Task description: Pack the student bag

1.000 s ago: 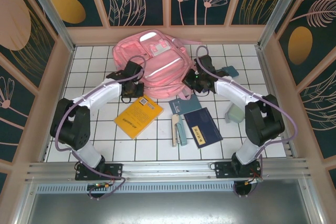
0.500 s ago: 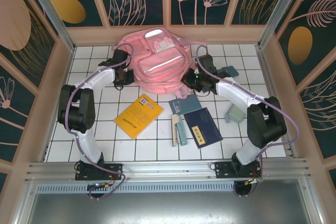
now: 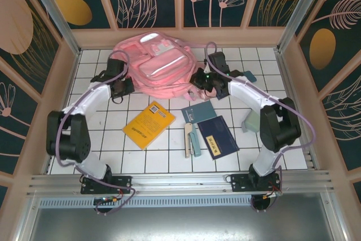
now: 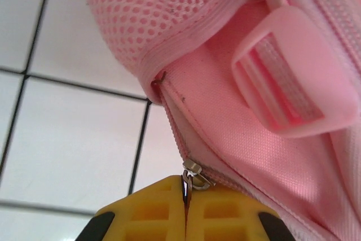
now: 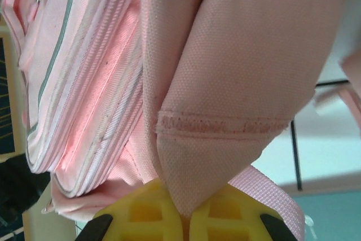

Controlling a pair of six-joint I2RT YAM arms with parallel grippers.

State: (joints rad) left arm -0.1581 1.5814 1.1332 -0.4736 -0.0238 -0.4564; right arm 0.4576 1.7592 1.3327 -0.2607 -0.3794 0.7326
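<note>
Student bag (image 3: 158,63): soft pink mesh and weave | left claw (image 4: 185,189) pinches metal zip pull (image 4: 195,174) | right claw (image 5: 186,211) pinches woven strap tab (image 5: 225,111)

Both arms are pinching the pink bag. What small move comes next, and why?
Probably the left fingers let go of the zipper pull while the right fingers release the student bag. The left pair is clamped on the metal pull, the right on a fabric corner, and the yellow book lies outside.
</note>
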